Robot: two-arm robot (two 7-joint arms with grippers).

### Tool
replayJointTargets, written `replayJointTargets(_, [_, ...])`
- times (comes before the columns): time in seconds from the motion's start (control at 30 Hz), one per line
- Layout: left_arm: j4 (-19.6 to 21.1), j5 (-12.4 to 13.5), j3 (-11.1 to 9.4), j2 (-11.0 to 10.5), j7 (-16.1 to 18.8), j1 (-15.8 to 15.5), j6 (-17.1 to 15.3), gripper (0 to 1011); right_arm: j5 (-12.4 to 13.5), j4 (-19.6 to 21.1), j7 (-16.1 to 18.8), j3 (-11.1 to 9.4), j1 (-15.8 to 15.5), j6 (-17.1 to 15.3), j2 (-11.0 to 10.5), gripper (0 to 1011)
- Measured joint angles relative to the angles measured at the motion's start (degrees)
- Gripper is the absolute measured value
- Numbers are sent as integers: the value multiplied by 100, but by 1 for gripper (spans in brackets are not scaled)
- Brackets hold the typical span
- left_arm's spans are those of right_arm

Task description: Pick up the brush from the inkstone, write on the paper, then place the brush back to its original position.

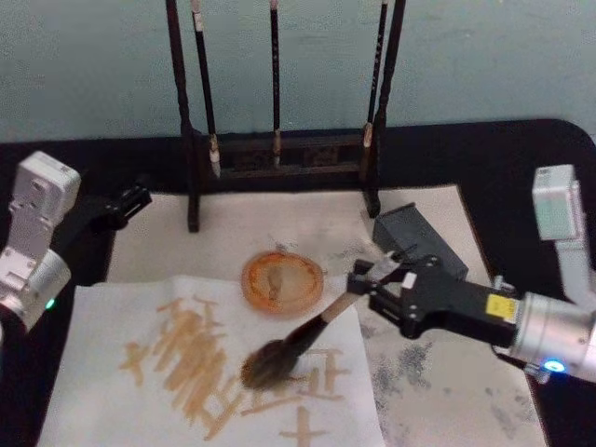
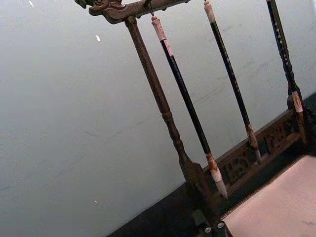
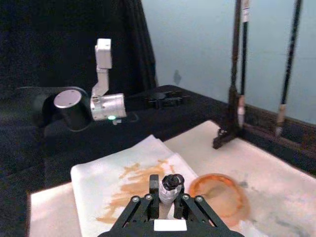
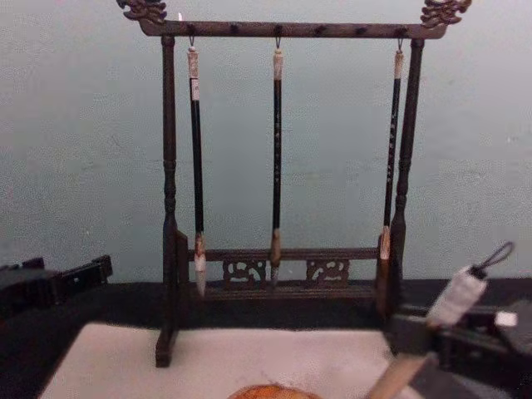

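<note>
Within the right tool (image 1: 358,283), the brush (image 1: 304,338) handle is partly hidden.

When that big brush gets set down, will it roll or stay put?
Probably rolls a little: the brush has a round handle. Its bushy tuft looks soft, so should flatten and slow that. Right claw grips it; left claw parked.

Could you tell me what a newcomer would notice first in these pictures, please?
The right hand grips the thick brush at the table's centre-right, its tuft down on the paper among tan strokes. Behind stands a tall dark rack with three thin brushes hanging. An orange dish lies before it, and the left hand sits parked at the far left.
</note>
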State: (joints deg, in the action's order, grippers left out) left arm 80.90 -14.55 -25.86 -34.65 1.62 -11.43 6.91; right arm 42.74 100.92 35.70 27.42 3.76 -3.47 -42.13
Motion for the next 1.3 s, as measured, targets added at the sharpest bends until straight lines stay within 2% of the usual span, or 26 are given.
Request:
replayJointTargets(0.13, [0,0,0,0,0,0,0,1002,86,71,-52,-191,-159,95,-150,165])
replayJointTargets(0.47, [0,0,0,0,0,0,0,1002,293,277,-99,-628,-524,344,-372,164])
replayJointTargets(0.73, [0,0,0,0,0,0,0,1002,392,489,-19,-813,-661,478,-413,164])
replayJointTargets(0.9, [0,0,0,0,0,0,0,1000,362,593,47,-782,-602,523,-348,164])
replayJointTargets(1.0, [0,0,0,0,0,0,0,1002,291,617,88,-686,-503,531,-266,164])
replayJointTargets(1.23, [0,0,0,0,0,0,0,1002,122,512,188,-327,-181,435,-5,164])
replayJointTargets(1.3, [0,0,0,0,0,0,0,1002,63,413,225,-168,-57,375,94,164])
